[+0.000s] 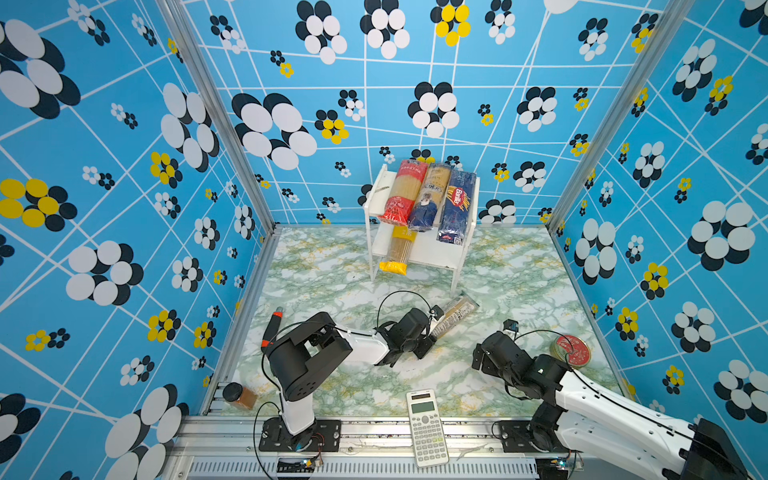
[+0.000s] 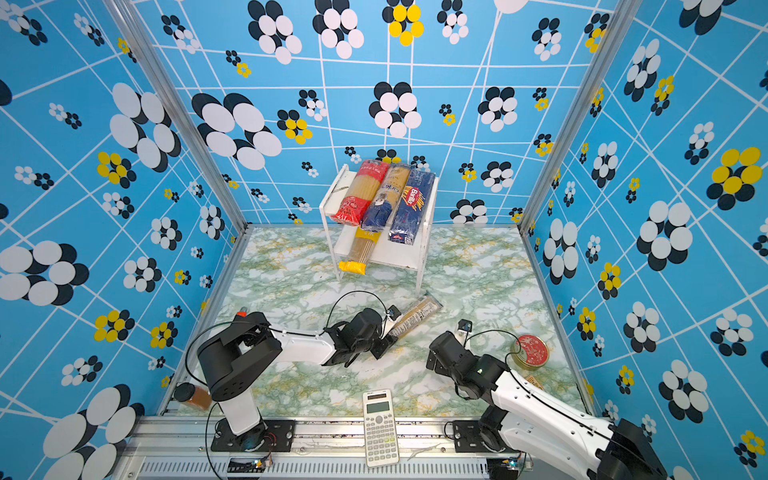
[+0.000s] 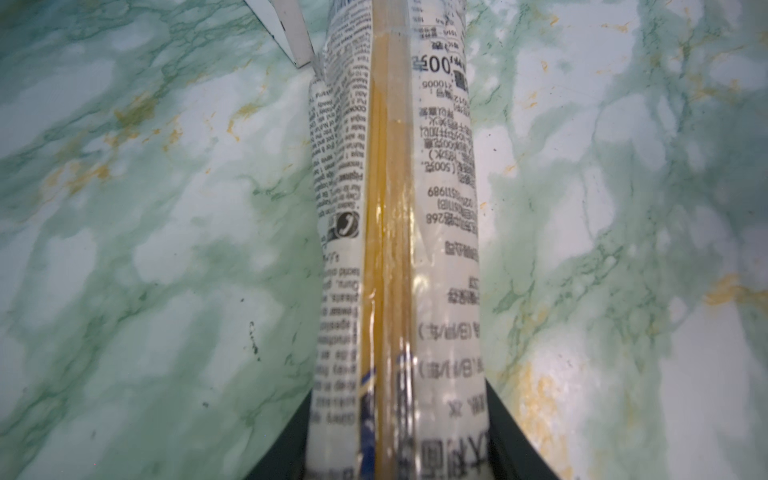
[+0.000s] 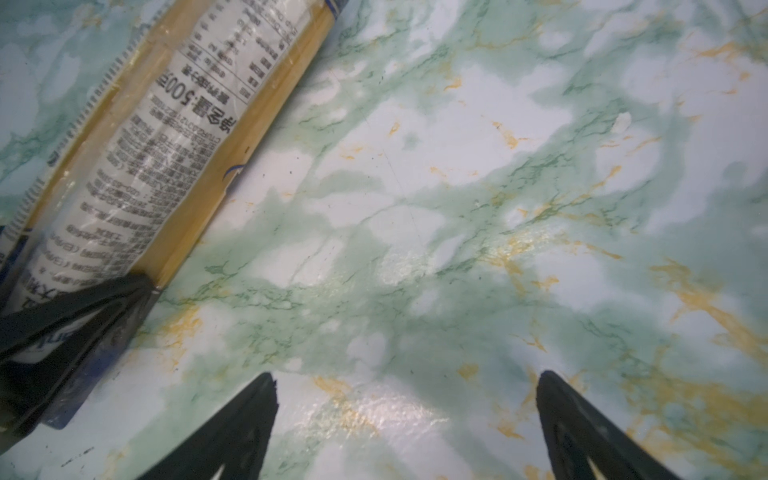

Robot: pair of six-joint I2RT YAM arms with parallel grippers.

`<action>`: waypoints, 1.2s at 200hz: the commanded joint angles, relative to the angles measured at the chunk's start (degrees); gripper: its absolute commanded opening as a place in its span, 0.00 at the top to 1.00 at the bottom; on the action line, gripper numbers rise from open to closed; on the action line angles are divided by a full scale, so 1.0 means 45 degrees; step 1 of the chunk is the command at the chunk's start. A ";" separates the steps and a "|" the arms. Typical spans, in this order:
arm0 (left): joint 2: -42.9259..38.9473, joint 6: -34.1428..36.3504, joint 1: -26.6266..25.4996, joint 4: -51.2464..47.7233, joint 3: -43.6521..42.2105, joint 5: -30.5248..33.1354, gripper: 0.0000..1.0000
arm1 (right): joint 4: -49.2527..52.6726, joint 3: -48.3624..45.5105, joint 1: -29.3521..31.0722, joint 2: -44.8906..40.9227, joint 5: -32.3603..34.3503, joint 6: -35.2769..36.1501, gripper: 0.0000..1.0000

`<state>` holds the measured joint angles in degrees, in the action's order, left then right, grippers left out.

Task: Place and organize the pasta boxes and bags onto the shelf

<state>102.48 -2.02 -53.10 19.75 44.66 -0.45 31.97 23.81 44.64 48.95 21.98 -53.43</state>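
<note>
The white two-tier shelf (image 1: pixel 434 251) stands at the back of the marble table. On its top board lie a red-ended clear bag (image 1: pixel 405 191), a navy-ended clear bag (image 1: pixel 430 197) and the dark blue Barilla box (image 1: pixel 457 205). A yellow bag (image 1: pixel 399 251) lies on the lower board, sticking out over the front. Another clear spaghetti bag (image 1: pixel 455 316) (image 2: pixel 415 316) (image 3: pixel 395 208) (image 4: pixel 166 145) lies slanted on the table in front of the shelf. My left gripper (image 1: pixel 432 328) (image 3: pixel 399 457) is shut on its near end. My right gripper (image 1: pixel 478 359) (image 4: pixel 407 415) hovers open over bare table beside it.
A white calculator (image 1: pixel 426 428) lies at the front edge. A round red-lidded tin (image 1: pixel 570 351) sits at the right, near my right arm. A black-and-orange utility knife (image 1: pixel 272 326) and a dark-capped spice jar (image 1: pixel 240 395) lie at the left. A shelf leg (image 3: pixel 291 29) stands near the bag's far end.
</note>
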 commanded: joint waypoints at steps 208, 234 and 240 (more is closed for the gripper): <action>-0.6362 -0.6368 0.1974 -0.0480 -0.2422 -0.7800 1.00 | 0.0293 -0.0081 -0.0145 0.0069 0.0351 -0.0203 0.01; -0.7099 -0.6963 0.2314 -0.0532 -0.2561 -0.8570 1.00 | 0.0227 -0.0010 -0.0155 0.0260 0.0312 -0.0109 0.01; -0.7301 -0.7133 0.2397 -0.0521 -0.2596 -0.8710 1.00 | 0.0206 0.0001 -0.0155 0.0289 0.0321 -0.0086 0.01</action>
<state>74.63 -30.63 -43.75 8.45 32.45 -32.27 32.58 23.81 44.45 49.58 22.22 -53.63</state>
